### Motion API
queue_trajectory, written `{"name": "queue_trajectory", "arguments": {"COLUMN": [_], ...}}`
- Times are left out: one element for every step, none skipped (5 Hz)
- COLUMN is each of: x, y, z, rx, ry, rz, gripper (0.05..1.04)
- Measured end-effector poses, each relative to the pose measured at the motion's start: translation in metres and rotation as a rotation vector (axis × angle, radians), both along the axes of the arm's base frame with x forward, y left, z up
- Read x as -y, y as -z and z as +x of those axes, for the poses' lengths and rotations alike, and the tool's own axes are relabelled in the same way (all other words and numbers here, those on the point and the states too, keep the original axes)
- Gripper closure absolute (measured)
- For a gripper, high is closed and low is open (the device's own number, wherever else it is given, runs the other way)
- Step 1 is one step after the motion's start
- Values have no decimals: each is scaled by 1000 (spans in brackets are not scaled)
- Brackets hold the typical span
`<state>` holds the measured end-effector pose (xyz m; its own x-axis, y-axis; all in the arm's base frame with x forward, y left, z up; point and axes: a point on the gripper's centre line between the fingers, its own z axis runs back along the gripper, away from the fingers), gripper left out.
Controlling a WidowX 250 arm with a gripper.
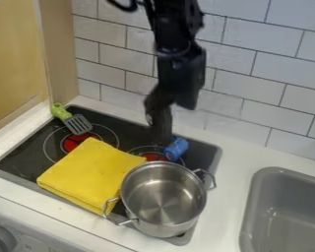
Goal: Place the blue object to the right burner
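The black robotic gripper (163, 139), its jaw opening indeterminable from this view, hangs downward just beside a small blue cylindrical object (176, 148) at the red-centred right burner (153, 157).

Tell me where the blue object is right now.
In the camera view, the blue object is on the right of the black stove, at the edge of the rear burner, between the metal pot and the wall.

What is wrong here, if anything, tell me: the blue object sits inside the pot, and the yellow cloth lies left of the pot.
The blue object is not inside the pot; the camera view shows it outside, beyond the far rim. The yellow cloth does lie left of the pot.
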<state>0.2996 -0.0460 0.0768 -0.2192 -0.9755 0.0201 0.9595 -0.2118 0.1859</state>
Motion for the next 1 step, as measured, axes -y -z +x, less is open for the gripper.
{"name": "queue_trajectory", "arguments": {"x": [-4], "y": [-22], "z": [-6], "rx": [59], "ry": [-3], "rz": [2], "gripper": [85]}}
